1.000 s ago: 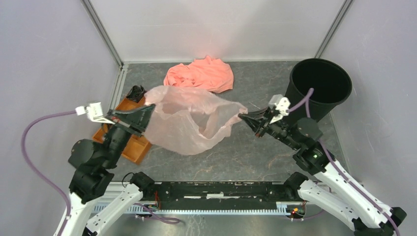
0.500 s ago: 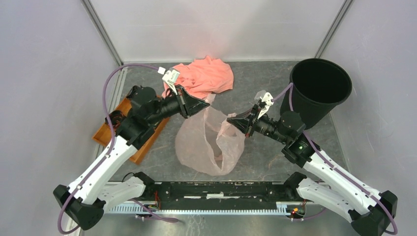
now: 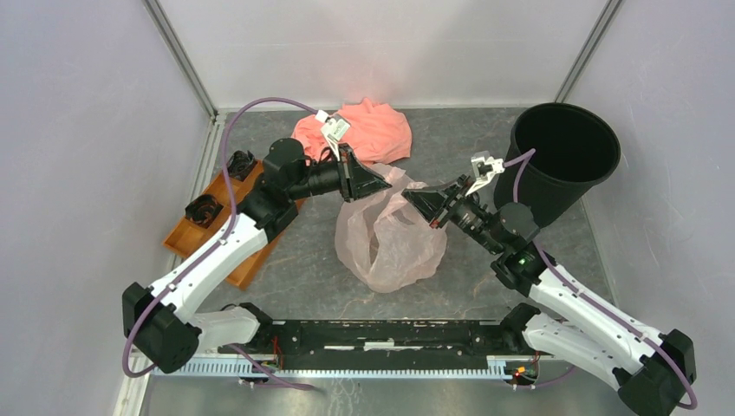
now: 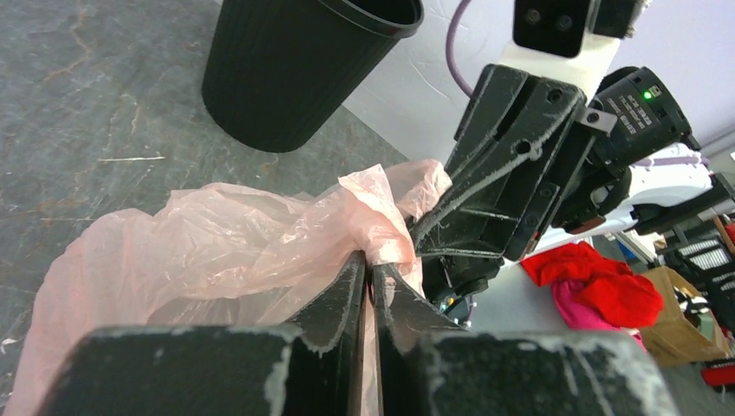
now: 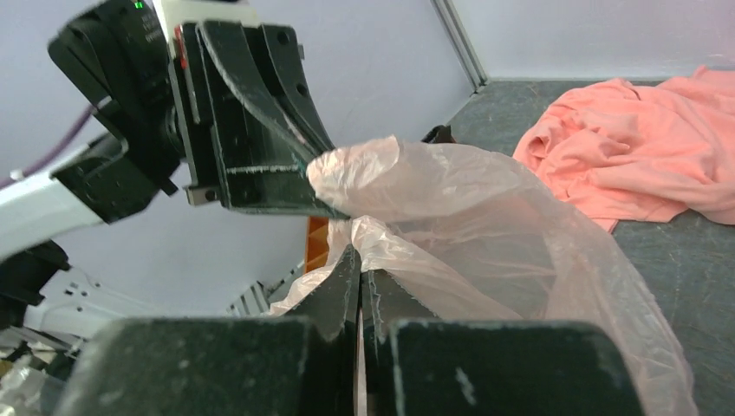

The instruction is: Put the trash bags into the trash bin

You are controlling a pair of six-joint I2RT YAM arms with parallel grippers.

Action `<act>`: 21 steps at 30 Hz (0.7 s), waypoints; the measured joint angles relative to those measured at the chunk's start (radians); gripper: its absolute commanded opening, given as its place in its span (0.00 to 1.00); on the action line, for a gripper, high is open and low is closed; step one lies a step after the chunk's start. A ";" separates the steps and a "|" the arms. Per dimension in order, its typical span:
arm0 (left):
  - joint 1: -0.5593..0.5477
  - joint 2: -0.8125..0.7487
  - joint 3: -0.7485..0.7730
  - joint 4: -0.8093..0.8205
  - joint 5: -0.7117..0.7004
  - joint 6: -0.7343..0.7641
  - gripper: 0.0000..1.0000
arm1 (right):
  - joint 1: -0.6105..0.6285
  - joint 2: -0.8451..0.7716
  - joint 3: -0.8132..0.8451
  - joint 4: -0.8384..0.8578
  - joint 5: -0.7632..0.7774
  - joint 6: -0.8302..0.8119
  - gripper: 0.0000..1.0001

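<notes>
The trash bag [image 3: 390,247], thin wrinkled pale pink film, hangs between both grippers over the middle of the table, its bottom sagging toward the table. My left gripper [image 3: 383,184] is shut on its upper edge; in the left wrist view the film [image 4: 217,251] runs into the nearly closed jaws [image 4: 371,262]. My right gripper [image 3: 410,198] pinches the opposite edge, a few centimetres from the left one. In the right wrist view the film [image 5: 485,225] is clamped in its jaws [image 5: 360,257]. The black trash bin [image 3: 568,152] stands upright at the back right, beyond the right arm.
A salmon-orange cloth [image 3: 364,130] lies crumpled at the back centre, just behind the left gripper. An orange compartment tray [image 3: 217,234] holding small black items sits at the left under the left arm. Walls close in the table on the left, back and right.
The left arm has swung from the far left to the centre, close to the right gripper. The bag, earlier stretched wide, now hangs bunched and narrow, shifted right.
</notes>
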 measured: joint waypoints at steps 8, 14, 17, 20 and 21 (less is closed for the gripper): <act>-0.003 0.014 -0.061 0.065 0.073 -0.011 0.34 | 0.000 0.077 -0.026 0.100 0.043 0.086 0.01; -0.003 -0.001 -0.086 0.042 0.072 0.002 0.55 | 0.000 0.118 -0.026 0.114 0.043 0.112 0.01; -0.003 -0.006 -0.093 0.039 0.069 0.006 0.57 | 0.001 0.125 -0.026 0.140 0.042 0.130 0.01; -0.003 -0.006 -0.093 0.039 0.067 0.008 0.49 | 0.008 0.128 -0.026 0.164 0.041 0.147 0.01; -0.003 -0.006 -0.093 0.039 0.068 0.008 0.42 | 0.011 0.128 -0.026 0.170 0.041 0.153 0.01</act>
